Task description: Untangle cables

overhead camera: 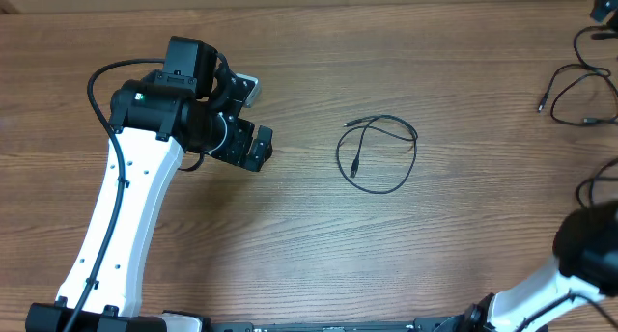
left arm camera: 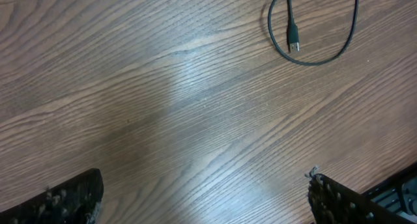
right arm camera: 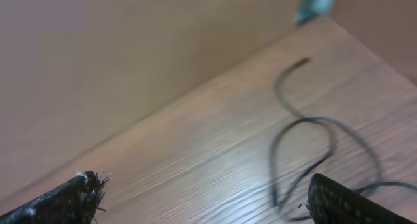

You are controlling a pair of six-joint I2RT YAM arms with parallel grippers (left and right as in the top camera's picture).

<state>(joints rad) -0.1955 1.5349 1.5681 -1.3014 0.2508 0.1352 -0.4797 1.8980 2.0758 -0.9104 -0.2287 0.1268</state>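
Lying looped on bench: cable; further cables bunched far right. Left end effector spread wide, empty; right end effector likewise spread, empty.

open table around looped cable, cables crowding far-right corner

White-shelled left arm, black joints, black wire looping at 10 o'clock — left gripper black, pad edges frayed with fuzz.
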